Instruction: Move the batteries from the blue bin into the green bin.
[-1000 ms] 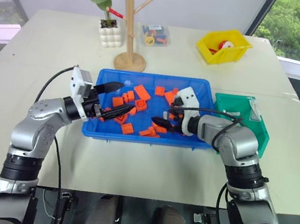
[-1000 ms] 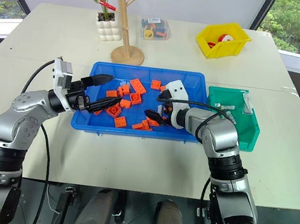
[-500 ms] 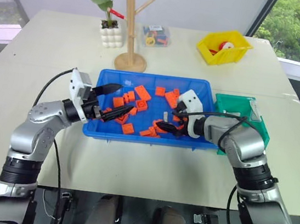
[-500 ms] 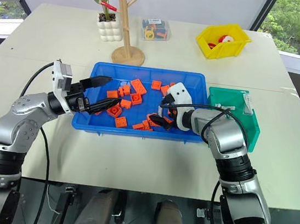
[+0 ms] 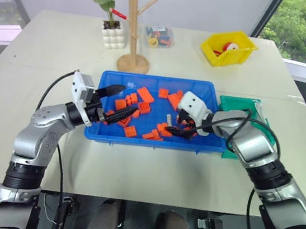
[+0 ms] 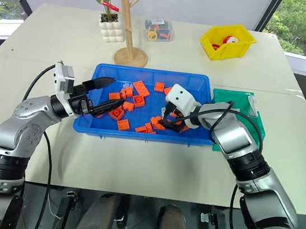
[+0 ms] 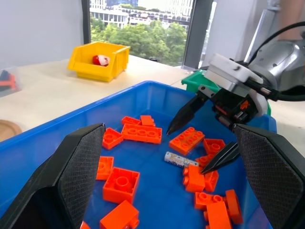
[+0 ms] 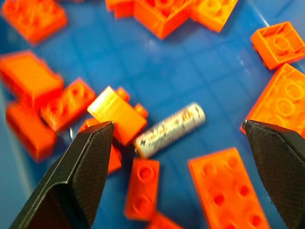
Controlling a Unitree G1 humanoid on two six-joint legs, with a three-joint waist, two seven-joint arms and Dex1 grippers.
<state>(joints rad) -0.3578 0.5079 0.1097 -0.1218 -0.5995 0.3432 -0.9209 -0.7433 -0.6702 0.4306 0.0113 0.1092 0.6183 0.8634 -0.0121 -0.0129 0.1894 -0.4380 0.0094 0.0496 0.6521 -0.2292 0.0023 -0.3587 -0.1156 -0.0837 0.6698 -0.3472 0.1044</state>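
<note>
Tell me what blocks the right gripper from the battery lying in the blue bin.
Nothing visible: the battery lies bare on the blue bin floor between the right gripper's open jaws, though orange bricks touch one end.

Orange bricks (image 8: 114,114) crowd one end of the battery (image 8: 170,129), touching it. Bare blue bin (image 8: 209,76) floor lies open along its other sides.

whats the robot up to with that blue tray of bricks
It is sorting batteries out of the blue bin into the green bin. The right pincer hangs open over one silvery battery lying among the orange toy bricks, nothing gripped yet. The left pincer is open too, hovering empty over the bin's other end. A couple of batteries already lie in the green bin.
</note>
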